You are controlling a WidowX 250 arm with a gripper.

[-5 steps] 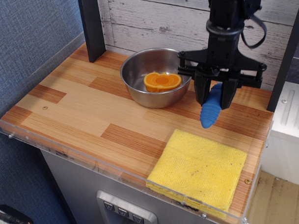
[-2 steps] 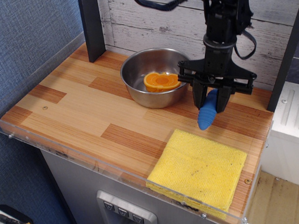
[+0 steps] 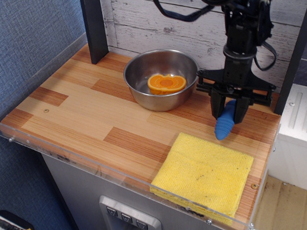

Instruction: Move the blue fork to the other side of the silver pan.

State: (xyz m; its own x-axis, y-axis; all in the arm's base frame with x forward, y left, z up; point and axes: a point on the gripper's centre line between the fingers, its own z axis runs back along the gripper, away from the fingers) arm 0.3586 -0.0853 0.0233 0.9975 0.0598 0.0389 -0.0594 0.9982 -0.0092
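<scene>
The silver pan (image 3: 142,75) is a round steel bowl at the back middle of the wooden counter, with an orange slice-shaped piece (image 3: 166,84) inside. My black gripper (image 3: 229,108) hangs to the right of the pan and is shut on the blue fork (image 3: 226,122). The fork's ribbed blue handle points down toward the counter, close to the yellow cloth's far edge. Its tined head is hidden between the fingers.
A yellow cloth (image 3: 203,173) lies at the front right of the counter. A dark post (image 3: 94,26) stands at the back left. A clear acrylic rim (image 3: 69,153) runs along the counter's front and right edges. A white plank wall is behind.
My gripper has moved right and slightly lower with the fork, away from the pan's right rim toward the counter's right side.
</scene>
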